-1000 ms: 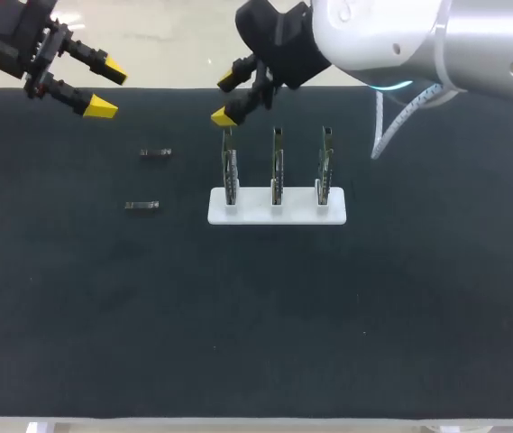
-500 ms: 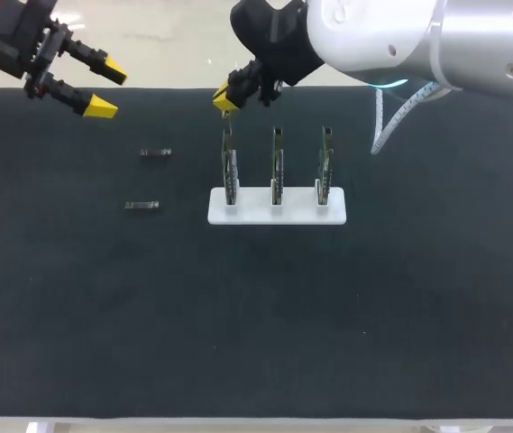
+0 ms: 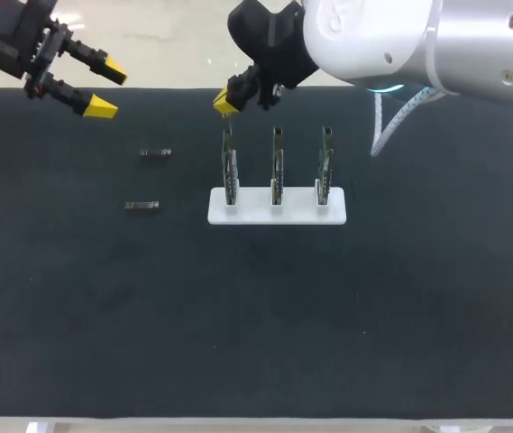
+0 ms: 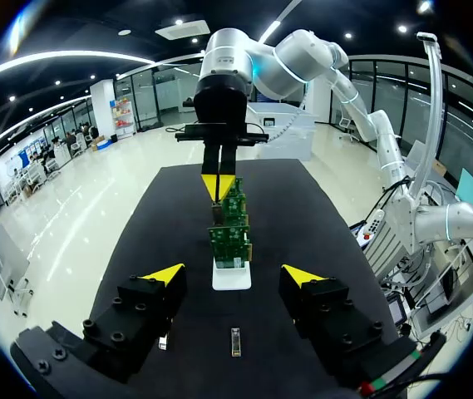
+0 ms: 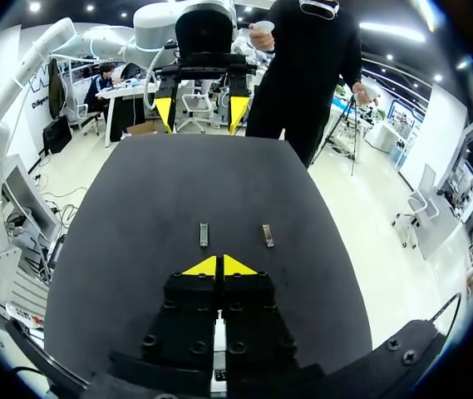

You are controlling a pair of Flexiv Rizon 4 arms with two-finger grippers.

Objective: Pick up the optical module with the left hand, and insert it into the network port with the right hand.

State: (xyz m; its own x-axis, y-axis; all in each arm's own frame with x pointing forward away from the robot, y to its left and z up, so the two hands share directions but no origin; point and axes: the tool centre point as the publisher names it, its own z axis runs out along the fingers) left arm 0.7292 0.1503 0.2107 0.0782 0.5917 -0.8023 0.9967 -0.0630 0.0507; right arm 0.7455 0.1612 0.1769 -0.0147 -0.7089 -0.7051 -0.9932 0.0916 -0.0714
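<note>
Two small dark optical modules lie on the black mat, one (image 3: 156, 153) farther back, one (image 3: 141, 207) nearer. In the right wrist view the same modules (image 5: 204, 235) (image 5: 267, 236) lie ahead of my right gripper. Three upright circuit boards (image 3: 230, 170) stand in a white rack (image 3: 277, 209). My right gripper (image 3: 226, 102) hangs just above the leftmost board's top, shut (image 5: 219, 266), with nothing visible between its tips. My left gripper (image 3: 105, 88) hovers open at the back left, away from the modules. In its wrist view (image 4: 233, 274) one module (image 4: 235, 342) lies under it.
A white cable (image 3: 391, 126) hangs from my right arm behind the rack's right end. In the left wrist view the boards (image 4: 232, 237) line up ahead of my left gripper, with my right gripper (image 4: 219, 184) above them.
My right gripper's fingers have shut and it has stayed in place above the leftmost board. My left arm has not moved.
</note>
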